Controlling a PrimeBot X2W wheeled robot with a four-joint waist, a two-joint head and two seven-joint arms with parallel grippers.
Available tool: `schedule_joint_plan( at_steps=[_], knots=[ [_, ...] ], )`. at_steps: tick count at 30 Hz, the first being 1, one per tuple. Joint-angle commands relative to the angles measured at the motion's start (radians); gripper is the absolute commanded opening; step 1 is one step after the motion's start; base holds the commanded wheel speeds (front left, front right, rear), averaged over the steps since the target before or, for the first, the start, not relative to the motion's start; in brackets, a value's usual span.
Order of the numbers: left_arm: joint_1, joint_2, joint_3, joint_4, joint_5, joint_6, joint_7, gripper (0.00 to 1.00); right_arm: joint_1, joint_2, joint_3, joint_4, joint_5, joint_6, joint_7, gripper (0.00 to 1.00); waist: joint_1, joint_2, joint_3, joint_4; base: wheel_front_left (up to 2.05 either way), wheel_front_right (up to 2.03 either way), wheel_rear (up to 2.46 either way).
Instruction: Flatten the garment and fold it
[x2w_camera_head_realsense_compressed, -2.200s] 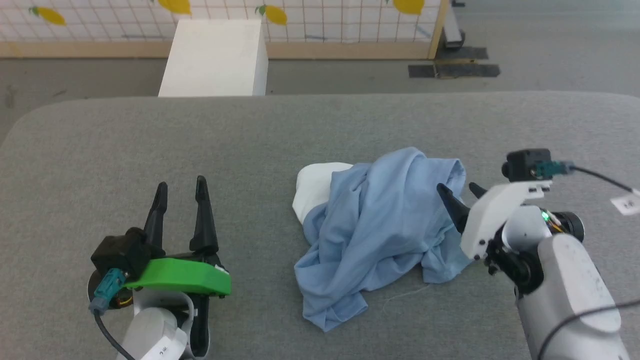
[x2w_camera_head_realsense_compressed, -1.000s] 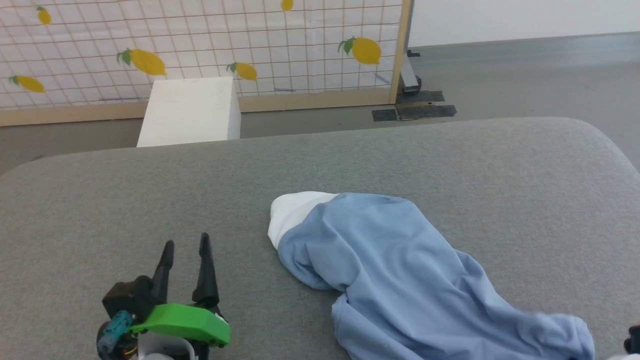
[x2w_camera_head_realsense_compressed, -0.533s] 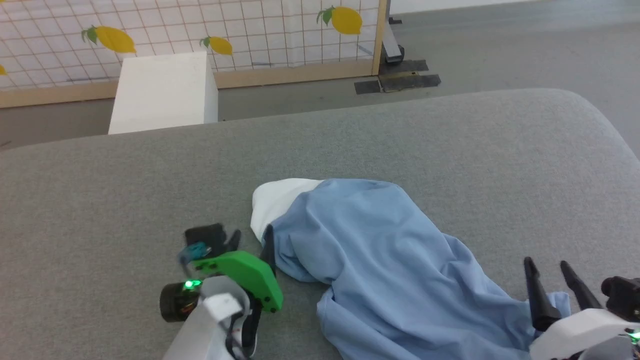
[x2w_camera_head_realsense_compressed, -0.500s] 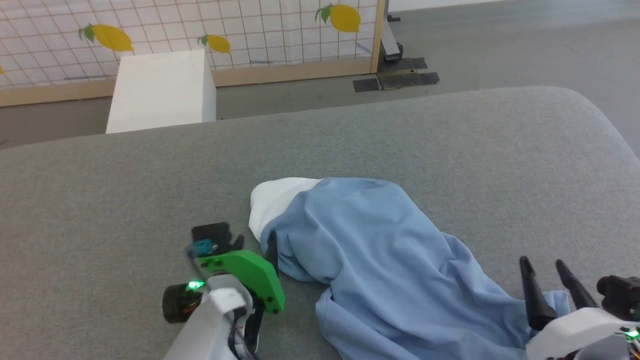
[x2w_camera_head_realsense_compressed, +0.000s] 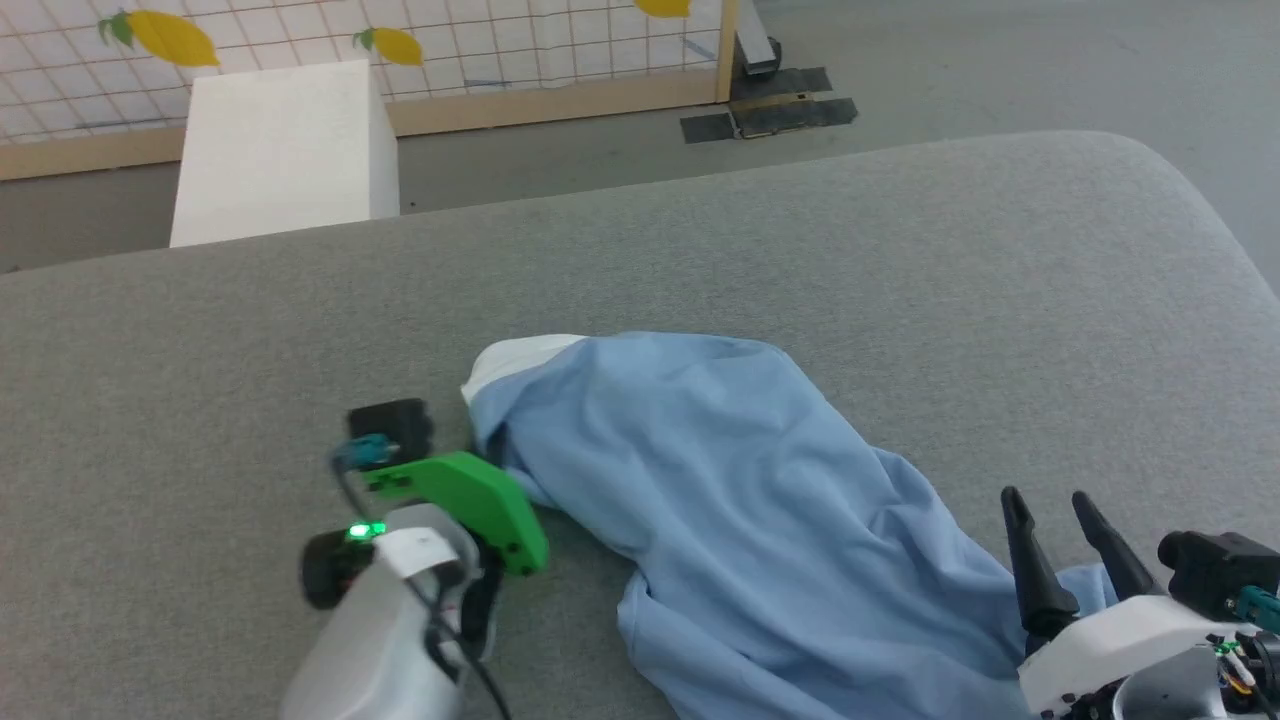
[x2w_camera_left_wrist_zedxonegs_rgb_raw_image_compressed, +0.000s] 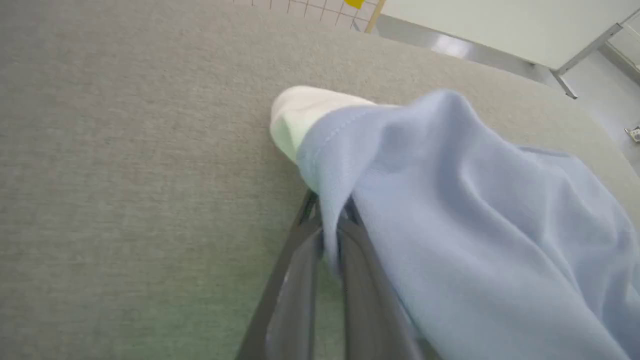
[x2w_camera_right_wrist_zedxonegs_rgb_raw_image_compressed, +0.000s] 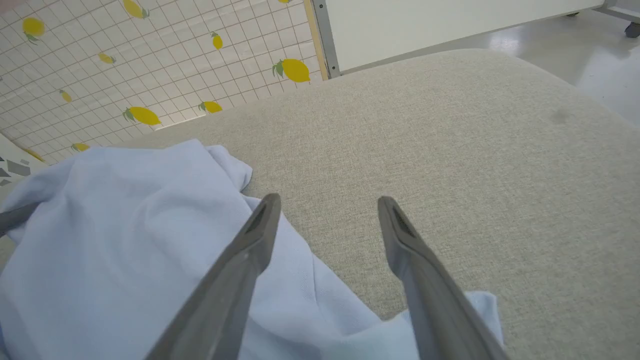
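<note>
Light blue T-shirt (x2w_camera_head_realsense_compressed: 760, 520) is a long rumpled heap running from the left claw (x2w_camera_left_wrist_zedxonegs_rgb_raw_image_compressed: 327, 212), pinched shut on its edge beside the white patch (x2w_camera_head_realsense_compressed: 510, 355), to under the right claw (x2w_camera_head_realsense_compressed: 1045, 500), spread wide and empty, so any tug likely just drags the lump or slips free.

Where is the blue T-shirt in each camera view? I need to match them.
Head view: T-shirt centre to lower right.
Left wrist view: T-shirt right half, edge pinched by the left end effector.
Right wrist view: T-shirt lower left, under the open right end effector.
Shared landmark: the lemon-print screen, at each view's top.
</note>
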Motion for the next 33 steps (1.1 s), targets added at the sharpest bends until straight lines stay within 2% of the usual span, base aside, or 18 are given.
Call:
schedule_joint_plan(
  at_steps=[1, 7, 11, 12, 13, 14, 19, 25, 27, 33],
  knots=[
    [0.027, 0.034, 0.031, -0.023, -0.009, 0.016, -0.040, 0.00, -0.026, 0.000, 0.000, -0.003, -0.001, -0.002, -0.015, 1.00, 0.0000, -0.0001, -0.010, 0.023, 0.00, 0.00, 0.00],
    [0.129, 0.125, 0.139, -0.142, -0.030, 0.065, -0.119, 0.00, -0.054, 0.000, -0.006, -0.001, -0.023, -0.002, -0.053, 1.00, 0.0000, -0.0001, -0.029, 0.084, 0.00, 0.00, 0.00],
    [0.217, 0.160, 0.181, -0.184, -0.059, 0.084, -0.097, 0.00, -0.071, 0.000, 0.016, 0.012, -0.052, -0.002, -0.041, 1.00, 0.0000, -0.0001, -0.038, 0.133, 0.00, 0.00, 0.00],
    [0.240, 0.161, 0.187, -0.188, -0.071, 0.088, -0.082, 0.20, -0.080, 0.000, 0.027, 0.017, -0.060, -0.002, -0.035, 1.00, 0.0000, -0.0001, -0.039, 0.145, 0.00, 0.00, 0.00],
    [0.256, 0.162, 0.187, -0.190, -0.076, 0.087, -0.073, 0.49, -0.087, 0.000, 0.033, 0.022, -0.067, -0.002, -0.031, 1.00, 0.0000, -0.0001, -0.041, 0.158, 0.00, 0.00, 0.00],
    [0.274, 0.160, 0.188, -0.194, -0.085, 0.086, -0.066, 1.00, -0.099, 0.000, 0.042, 0.029, -0.074, -0.002, -0.025, 1.00, 0.0000, -0.0001, -0.041, 0.172, 0.00, 0.00, 0.00],
    [0.323, 0.121, 0.185, -0.214, -0.121, 0.052, -0.099, 1.00, -0.178, 0.000, 0.097, 0.074, -0.110, -0.002, -0.014, 1.00, 0.0000, -0.0001, -0.035, 0.236, 0.00, 0.00, 0.00],
    [0.321, 0.078, 0.182, -0.243, -0.073, -0.004, -0.309, 1.00, -0.331, -0.011, 0.155, 0.208, -0.162, -0.002, 0.028, 1.00, 0.0000, -0.0001, -0.007, 0.320, 0.00, 0.00, 0.00],
    [0.305, 0.063, 0.183, -0.248, -0.045, -0.020, -0.333, 1.00, -0.382, -0.020, 0.153, 0.274, -0.170, -0.002, 0.077, 1.00, 0.0000, -0.0001, 0.005, 0.349, 0.00, 0.00, 0.00],
    [0.271, 0.005, 0.235, -0.311, 0.057, -0.059, -0.343, 1.00, -0.528, -0.035, 0.102, 0.469, -0.191, -0.002, 0.329, 1.00, 0.0000, -0.0001, 0.060, 0.420, 0.00, 0.00, 0.00]
  ],
)
